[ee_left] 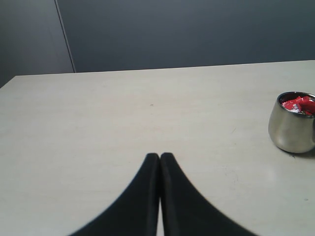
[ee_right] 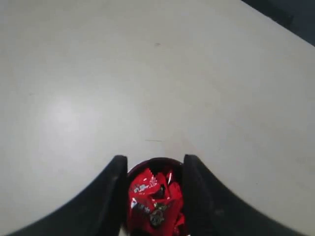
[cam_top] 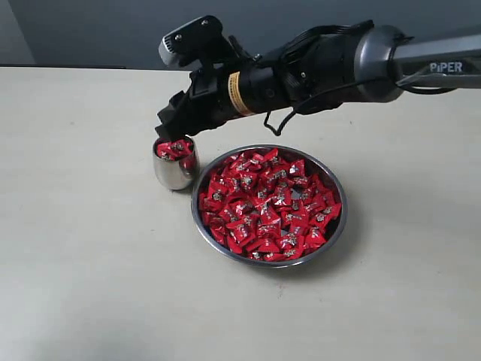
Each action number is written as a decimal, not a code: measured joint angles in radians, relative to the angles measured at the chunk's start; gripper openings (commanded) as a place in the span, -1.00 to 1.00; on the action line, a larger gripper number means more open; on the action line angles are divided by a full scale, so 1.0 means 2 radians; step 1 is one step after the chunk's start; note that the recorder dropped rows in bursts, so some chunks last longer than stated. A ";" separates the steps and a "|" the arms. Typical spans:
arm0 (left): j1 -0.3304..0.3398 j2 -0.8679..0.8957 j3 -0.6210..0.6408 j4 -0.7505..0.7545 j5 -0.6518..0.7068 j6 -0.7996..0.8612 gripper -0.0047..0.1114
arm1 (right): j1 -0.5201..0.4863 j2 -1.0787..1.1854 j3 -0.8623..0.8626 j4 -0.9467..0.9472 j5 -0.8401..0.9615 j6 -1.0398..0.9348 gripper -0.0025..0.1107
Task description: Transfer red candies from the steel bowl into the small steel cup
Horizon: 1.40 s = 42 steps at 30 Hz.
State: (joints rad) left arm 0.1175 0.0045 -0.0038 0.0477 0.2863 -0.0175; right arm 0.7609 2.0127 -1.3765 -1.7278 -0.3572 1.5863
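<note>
A pale beige table [cam_top: 83, 286] is filling most of the exterior frame, from the lower edge up to a straight far edge near the top. A dark blue-grey wall [cam_top: 98, 30] is running across the top behind it. A lighter grey panel [cam_top: 11, 30] is occupying the upper left corner.

light: soft, even, fairly bright, from above | shadow: faint, at lower right of bowl [cam_top: 345, 214] | glare: pale patch on table [ee_right: 64, 113], middle left; highlights on cup [ee_left: 290, 130] | blur: fingers [ee_left: 142, 201] near lens soft-edged; exterior view slightly grainy
</note>
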 measured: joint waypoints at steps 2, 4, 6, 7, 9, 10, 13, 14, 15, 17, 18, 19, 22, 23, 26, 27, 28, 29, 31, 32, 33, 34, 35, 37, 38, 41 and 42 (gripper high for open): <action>0.000 0.000 0.000 0.000 0.000 0.000 -0.91 | 0.000 -0.007 0.000 -0.004 0.000 0.003 -0.30; 0.000 0.000 0.000 0.000 0.000 0.000 -0.91 | 0.000 -0.015 0.000 -0.006 0.002 0.015 -0.30; 0.000 0.000 0.000 0.000 0.000 0.000 -0.91 | 0.000 -0.028 0.000 -0.007 0.002 0.025 -0.30; 0.000 0.000 0.000 0.000 0.000 0.000 -0.91 | 0.000 -0.034 0.000 -0.007 0.002 0.027 -0.30; 0.000 0.000 0.000 0.000 0.000 0.000 -0.91 | 0.000 -0.051 0.000 -0.007 0.008 0.032 -0.30; 0.000 0.000 0.000 0.000 0.000 0.000 -0.91 | 0.000 -0.058 0.000 -0.007 0.012 0.037 -0.30; 0.000 0.000 0.000 0.000 0.000 0.000 -0.91 | 0.000 -0.086 0.000 -0.008 0.031 0.055 -0.32; 0.000 0.000 0.000 0.000 0.000 0.000 -0.91 | 0.000 -0.094 0.000 -0.008 0.037 0.061 -0.39; 0.000 0.000 0.000 0.000 0.000 0.000 -0.91 | 0.000 -0.103 0.000 -0.008 0.041 0.064 -0.51; 0.000 0.000 0.000 0.000 0.000 0.000 -0.91 | 0.000 -0.117 0.000 -0.008 0.054 0.070 -0.88; 0.000 0.000 0.000 0.000 0.000 0.000 -0.91 | 0.000 -0.124 0.000 -0.008 0.064 0.071 -0.96; 0.000 0.000 0.000 0.000 0.000 0.000 -0.91 | 0.000 -0.130 0.003 -0.008 0.073 0.072 -0.95; 0.000 0.000 0.000 0.000 0.000 0.000 -0.91 | 0.000 -0.152 0.022 -0.008 0.119 0.074 -0.97; 0.000 0.000 0.000 0.000 0.000 0.000 -0.91 | 0.000 -0.160 0.034 -0.008 0.139 0.074 -0.97; 0.000 0.000 0.000 0.000 0.000 0.000 -0.91 | 0.000 -0.184 0.079 -0.008 0.209 0.075 -0.97; 0.000 0.000 0.000 0.000 0.000 0.000 -0.91 | 0.000 -0.194 0.098 -0.008 0.236 0.075 -0.97; 0.000 0.000 0.000 0.000 0.000 0.000 -0.91 | 0.000 -0.206 0.116 -0.008 0.258 0.072 -0.97; 0.000 0.000 0.000 0.000 0.000 0.000 -0.91 | 0.000 -0.217 0.134 -0.008 0.272 0.069 -0.97; 0.000 0.000 0.000 0.000 0.000 0.000 -0.91 | 0.000 -0.250 0.166 -0.008 0.293 0.056 -0.97; 0.000 0.000 0.000 0.000 0.000 0.000 -0.91 | 0.000 -0.268 0.177 -0.008 0.298 0.053 -0.97; 0.000 0.000 0.000 0.000 0.000 0.000 -0.91 | 0.000 -0.288 0.190 -0.008 0.300 0.050 -0.97; 0.000 0.000 0.000 0.000 0.000 0.000 -0.91 | 0.000 -0.307 0.203 -0.008 0.299 0.047 -0.97; 0.000 0.000 0.000 0.000 0.000 0.000 -0.91 | 0.000 -0.322 0.212 -0.008 0.301 0.046 -0.97; 0.000 0.000 0.000 0.000 0.000 0.000 -0.91 | 0.000 -0.356 0.235 -0.008 0.307 0.045 -0.97; 0.000 0.000 0.000 0.000 0.000 0.000 -0.91 | 0.000 -0.368 0.245 -0.008 0.310 0.044 -0.97; 0.000 0.000 0.000 0.000 0.000 0.000 -0.91 | 0.000 -0.407 0.278 -0.008 0.317 0.044 -0.97; 0.000 0.000 0.000 0.000 0.000 0.000 -0.91 | 0.000 -0.421 0.287 -0.008 0.320 0.044 -0.97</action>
State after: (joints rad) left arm 0.1175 0.0045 -0.0038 0.0477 0.2863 -0.0175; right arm 0.7609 1.1713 -0.8026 -1.7428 0.2819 1.6748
